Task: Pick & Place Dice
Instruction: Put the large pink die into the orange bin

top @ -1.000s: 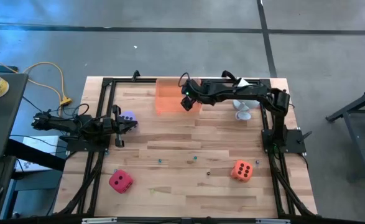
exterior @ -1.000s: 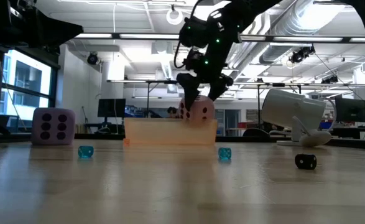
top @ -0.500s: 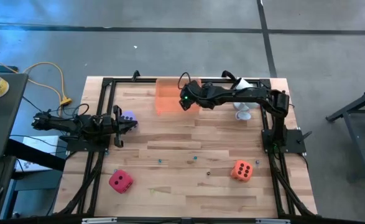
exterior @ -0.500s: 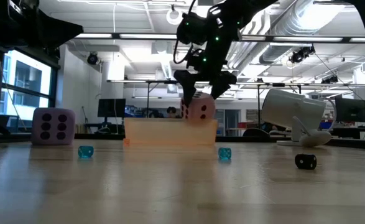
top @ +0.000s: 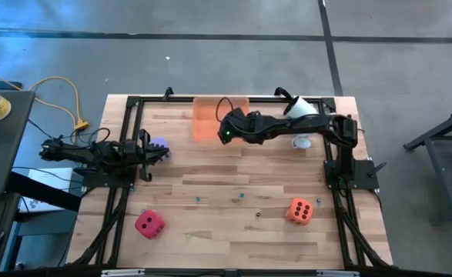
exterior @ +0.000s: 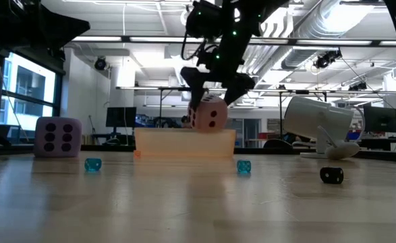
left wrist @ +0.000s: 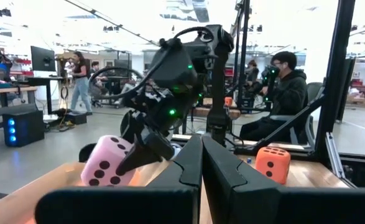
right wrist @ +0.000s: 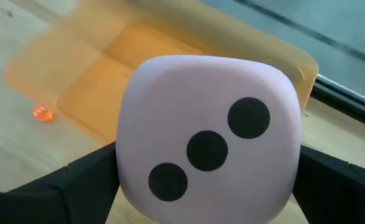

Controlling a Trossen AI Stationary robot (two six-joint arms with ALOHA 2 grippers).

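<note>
**One pink die is held up over the tray**

One pink die (exterior: 208, 115) is squeezed between the two fingers of the right gripper (exterior: 211, 93). It is held in the air, just above the near edge of the orange tray (exterior: 184, 143), and it touches nothing else. The fingers are spread wide because the die is about as wide as they can reach. It is probably kept high so that it clears the tray wall (whether it is going in or coming out cannot be told).

A cube has no long side, so no long axis can be named. The die is tipped a little to one side. A face with three dots (right wrist: 208, 149) is turned toward the right wrist camera, and a face with more dots is seen from the left wrist.

The left gripper (top: 158, 151) is shut on nothing and is parked at the left edge of the table, high above the purple die (exterior: 58, 137). The red die (top: 148, 224) and orange die (top: 300, 210) are left near the front edge, well apart.
</note>
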